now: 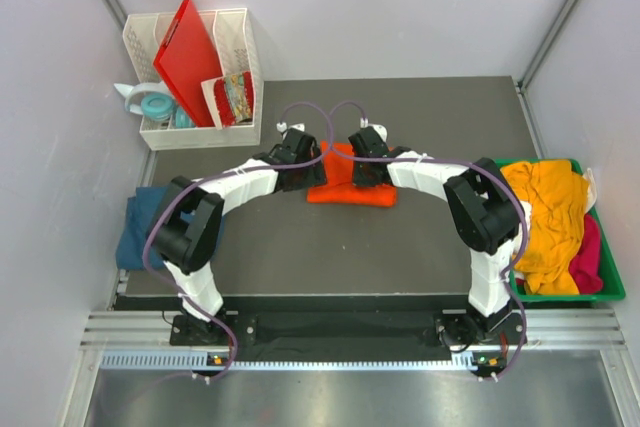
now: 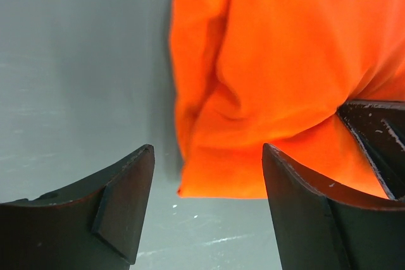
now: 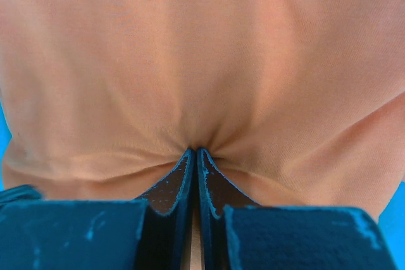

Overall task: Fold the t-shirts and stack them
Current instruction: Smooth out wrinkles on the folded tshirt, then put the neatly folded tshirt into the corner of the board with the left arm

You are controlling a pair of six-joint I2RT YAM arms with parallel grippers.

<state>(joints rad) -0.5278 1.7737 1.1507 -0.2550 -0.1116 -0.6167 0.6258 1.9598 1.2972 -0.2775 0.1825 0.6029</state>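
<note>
Right hand (image 3: pixel 195 152) tight on soft, puckered orange t-shirt (image 3: pixel 202 49)

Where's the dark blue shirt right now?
In the top view, the dark blue shirt lies at the left edge of the table, partly hidden by the left arm, nearer the robot than the white rack.
</note>
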